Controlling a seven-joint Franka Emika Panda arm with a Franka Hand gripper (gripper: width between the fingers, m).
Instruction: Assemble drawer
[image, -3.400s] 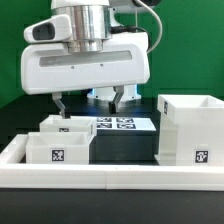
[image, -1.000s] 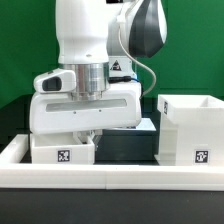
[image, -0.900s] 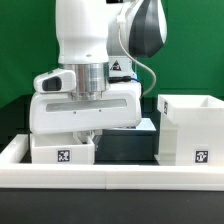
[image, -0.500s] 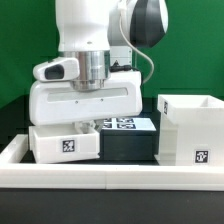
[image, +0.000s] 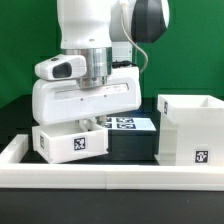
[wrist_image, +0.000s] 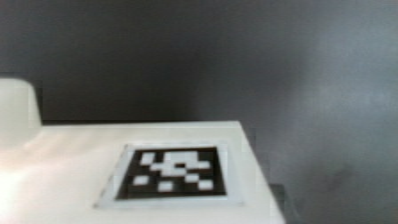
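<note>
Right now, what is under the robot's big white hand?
A small white plastic tray with a square tag, turned at an angle, held by the gripper. Its fingertips are mostly hidden.

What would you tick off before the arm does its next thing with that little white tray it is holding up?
1. Tray lifted: ok, it hangs under the gripper.
2. Tray level: ok, it is only turned at an angle.
3. Firmness of the hold: cannot tell, the fingers are mostly hidden by the hand and the tray.
4. Housing upright and apart from the tray: ok.
5. Where the second tray is: cannot tell, it is not visible in either view.
6. Tag in the wrist view: ok, visible though blurred.
</note>
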